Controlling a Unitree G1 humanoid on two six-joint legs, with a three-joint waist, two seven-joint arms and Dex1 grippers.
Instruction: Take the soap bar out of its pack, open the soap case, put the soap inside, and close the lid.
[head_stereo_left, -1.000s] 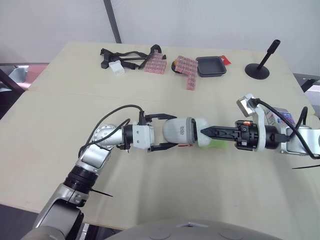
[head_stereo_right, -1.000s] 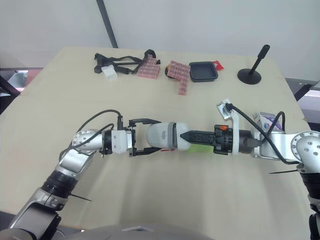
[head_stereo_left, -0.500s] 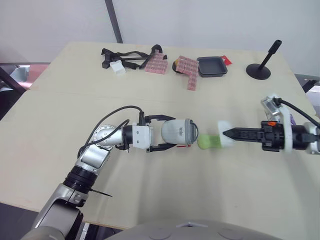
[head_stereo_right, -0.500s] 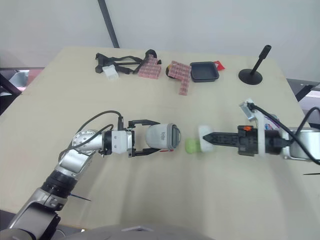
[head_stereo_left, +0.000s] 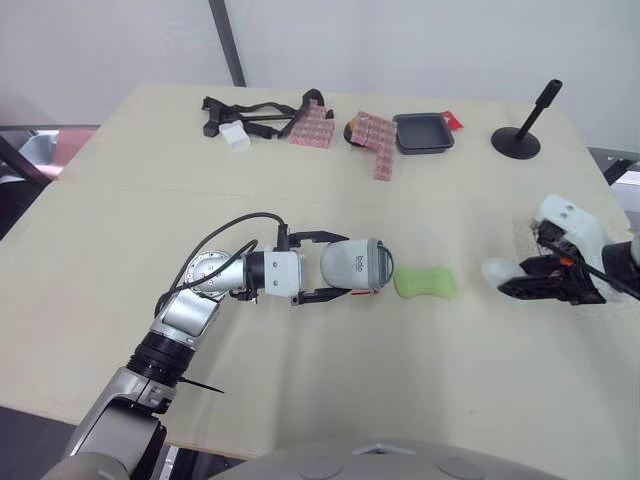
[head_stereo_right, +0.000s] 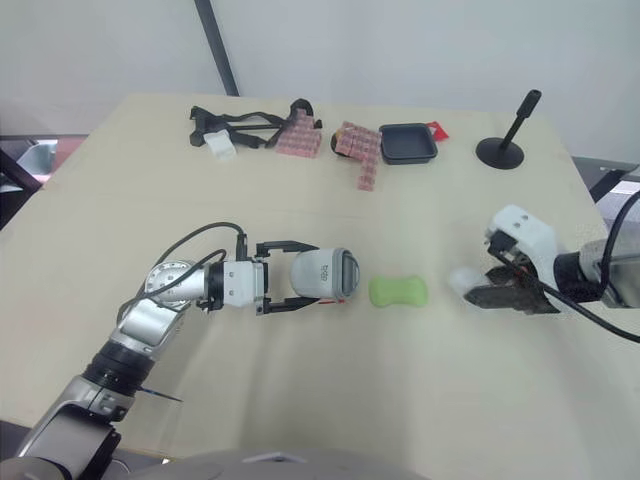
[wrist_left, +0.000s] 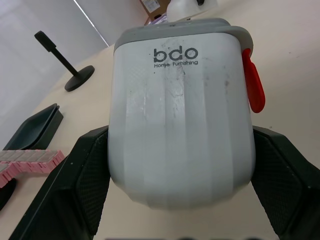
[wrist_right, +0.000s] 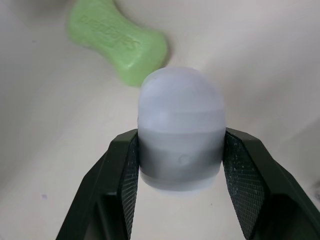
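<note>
Between left pincer (head_stereo_left: 340, 266) (case (head_stereo_left: 362, 265)) and right pincer (head_stereo_left: 505, 283) (lid (head_stereo_left: 495, 271)): soap bar (head_stereo_left: 425, 283).

Both head views look forward and down over the whole table (head_stereo_left: 120, 200), nearly alike. The left wrist view sits close behind the case (wrist_left: 180, 115), facing along the table. The right wrist view looks, probably steeply down, past the lid (wrist_right: 181, 135) at the soap (wrist_right: 117, 42), which the head views share.

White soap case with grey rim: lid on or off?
Off: the right gripper holds the white lid, apart from the white grey-rimmed soap case in the left gripper.
</note>
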